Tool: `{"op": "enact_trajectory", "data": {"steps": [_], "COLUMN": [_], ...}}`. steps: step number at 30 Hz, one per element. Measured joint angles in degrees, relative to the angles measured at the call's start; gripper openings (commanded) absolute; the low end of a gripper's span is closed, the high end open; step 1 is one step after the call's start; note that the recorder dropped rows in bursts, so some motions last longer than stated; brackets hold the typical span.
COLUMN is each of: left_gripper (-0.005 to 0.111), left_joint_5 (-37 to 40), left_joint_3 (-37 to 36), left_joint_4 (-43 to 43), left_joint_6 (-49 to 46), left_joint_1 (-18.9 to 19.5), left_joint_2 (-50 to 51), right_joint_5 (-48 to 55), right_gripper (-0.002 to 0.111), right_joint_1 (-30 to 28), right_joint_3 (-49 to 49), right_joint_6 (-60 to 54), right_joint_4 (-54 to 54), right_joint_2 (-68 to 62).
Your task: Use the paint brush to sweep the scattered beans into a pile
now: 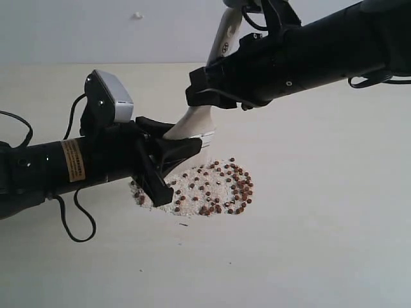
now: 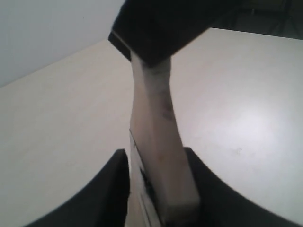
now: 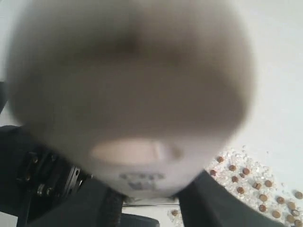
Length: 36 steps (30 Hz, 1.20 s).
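The paint brush (image 1: 226,37) stands nearly upright over the table, handle up. Its silver ferrule (image 1: 200,137) hangs just above the beans (image 1: 221,186), and its bristles show below my left fingers. The left gripper (image 1: 170,151) is shut on the brush low down, by the ferrule. In the left wrist view the pale handle (image 2: 154,118) is pinched between both black fingers (image 2: 110,189). Higher up, my right gripper (image 1: 204,90) is shut on the handle. The right wrist view shows the blurred handle end (image 3: 132,85) filling the picture, with beans (image 3: 246,184) below.
Fine white grains (image 1: 185,192) lie mixed under and among the beans in one oval patch. The left arm's cable (image 1: 77,221) loops down onto the pale table (image 1: 321,244). A light wall (image 1: 96,29) rises behind the table.
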<state>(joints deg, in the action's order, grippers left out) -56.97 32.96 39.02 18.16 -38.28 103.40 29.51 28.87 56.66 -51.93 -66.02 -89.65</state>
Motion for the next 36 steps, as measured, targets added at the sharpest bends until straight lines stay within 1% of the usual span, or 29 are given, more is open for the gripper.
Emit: {"op": "enact_trajectory", "data": {"steps": [3, 12, 14, 17, 19, 21, 26, 31, 36], "left_gripper": [0.000, 0.000, 0.000, 0.000, 0.000, 0.000, 0.000, 0.000, 0.000], "left_joint_5": [0.00, 0.00, -0.09, -0.33, -0.68, -1.10, -1.37, -1.85, -2.23], "left_joint_3": [0.00, 0.10, 0.10, 0.10, 0.10, 0.10, 0.10, 0.10, 0.10], "left_joint_4": [0.15, 0.15, 0.15, 0.15, 0.15, 0.15, 1.94, 2.07, 1.83], "left_joint_6": [-0.42, -0.99, -0.99, -0.99, -0.61, -0.20, 0.39, 1.27, 3.08], "left_joint_1": [0.00, 0.00, 0.00, 0.00, 0.00, 0.00, -0.24, -0.24, -0.24], "left_joint_2": [0.00, 0.00, 0.00, 0.00, 0.00, 0.00, 0.00, 0.00, 0.00], "right_joint_5": [0.10, 0.20, 0.20, 0.08, -0.04, -0.04, -3.93, -5.23, -7.65], "right_gripper": [0.000, 0.001, 0.007, 0.023, 0.037, 0.045, 0.052, 0.060, 0.060], "right_joint_1": [0.00, 0.00, 0.00, 0.00, 0.00, 0.00, 0.00, 0.00, 0.00], "right_joint_3": [0.00, 0.00, 0.00, 0.00, 0.00, 0.00, -0.95, -2.60, -5.15], "right_joint_6": [0.26, 0.26, 0.26, -0.05, -0.16, -0.51, -1.15, -1.29, -1.29], "right_joint_4": [0.00, -0.14, -0.25, -0.33, -0.33, -0.33, -0.64, -0.64, -0.64], "right_joint_2": [0.00, 0.10, 0.10, 0.22, 0.55, 0.83, 3.91, 6.75, 10.54]}}
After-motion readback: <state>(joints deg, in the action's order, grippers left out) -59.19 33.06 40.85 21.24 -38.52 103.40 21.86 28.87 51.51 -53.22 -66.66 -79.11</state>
